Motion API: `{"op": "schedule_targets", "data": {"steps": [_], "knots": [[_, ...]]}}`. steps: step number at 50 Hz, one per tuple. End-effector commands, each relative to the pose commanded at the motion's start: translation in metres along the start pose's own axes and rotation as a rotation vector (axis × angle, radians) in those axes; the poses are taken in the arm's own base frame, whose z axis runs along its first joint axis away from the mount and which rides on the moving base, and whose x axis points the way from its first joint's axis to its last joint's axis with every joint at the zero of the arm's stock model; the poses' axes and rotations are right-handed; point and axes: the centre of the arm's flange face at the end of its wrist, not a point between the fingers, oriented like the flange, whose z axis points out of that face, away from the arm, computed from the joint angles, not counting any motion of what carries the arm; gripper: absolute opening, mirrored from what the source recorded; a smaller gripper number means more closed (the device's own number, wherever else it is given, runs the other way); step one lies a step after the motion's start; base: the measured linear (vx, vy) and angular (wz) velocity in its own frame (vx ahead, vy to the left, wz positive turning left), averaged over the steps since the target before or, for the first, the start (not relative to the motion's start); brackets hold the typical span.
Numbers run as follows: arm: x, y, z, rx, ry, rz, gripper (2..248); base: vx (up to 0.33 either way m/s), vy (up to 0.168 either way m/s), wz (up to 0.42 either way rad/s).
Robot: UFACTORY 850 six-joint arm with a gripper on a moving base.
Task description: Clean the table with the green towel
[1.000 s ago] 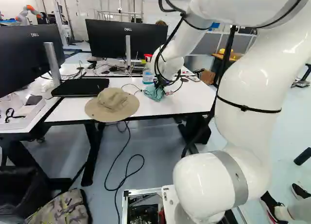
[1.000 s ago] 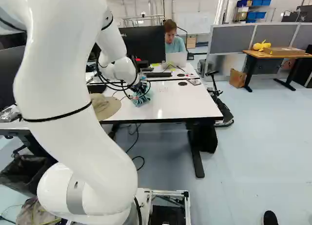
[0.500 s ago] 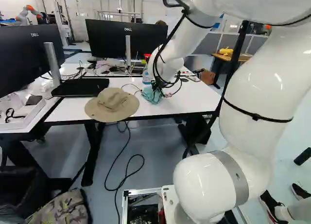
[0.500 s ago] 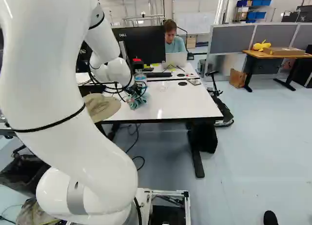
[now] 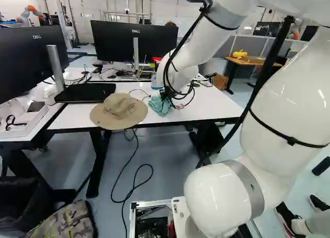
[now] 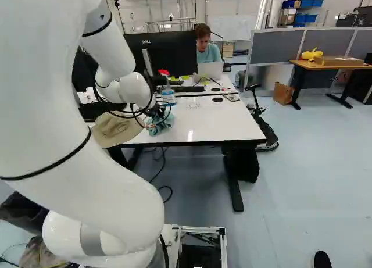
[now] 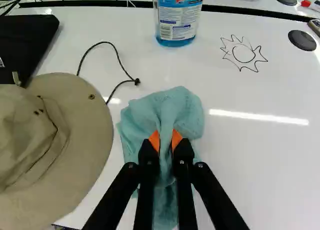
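Towel point(image 7: 177, 108) and fingers point(image 6: 156, 111) have travelled together across the tabletop point(image 5: 203, 106), nearer the base and closer to the hat point(image 5: 119, 110); the white arm point(image 5: 278, 109) has shifted with them. Base and hat are found unmoved. One towel is recorded, green, bunched on the tabletop just beside the hat's brim. Two fingers point(image 7: 166, 140) are clenched on it, their orange pads point(image 7: 177, 138) pinching a raised fold from both sides.

Also counted: one hat, one bottle point(image 7: 178, 18) of blue liquid beyond the towel, one inked outline point(image 7: 243, 53) with a ring inside, and two dark discs point(image 7: 302, 40). The wrist view shows the bottle's label and cuts off its upper part; the right base view shows its red top point(image 6: 164, 72). Two monitors point(image 5: 135, 40) stand plainly in the left base view. The outline reads clearly in the wrist view, faintly in the right base view, and is not discernible in the left one. Only the left base view gives the hat whole; the wrist view shows part of it.
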Motion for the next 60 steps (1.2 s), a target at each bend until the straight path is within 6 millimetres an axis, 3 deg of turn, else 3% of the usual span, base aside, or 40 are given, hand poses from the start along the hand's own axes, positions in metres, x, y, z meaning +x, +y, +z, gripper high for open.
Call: {"op": "schedule_targets", "data": {"steps": [18,60], "knots": [[-0.025,-0.013,-0.020,0.022,0.002,-0.018,46,0.000,0.000,0.000],[-0.020,-0.037,-0.016,0.051,-0.004,0.116,46,0.000,0.000,0.000]]}}
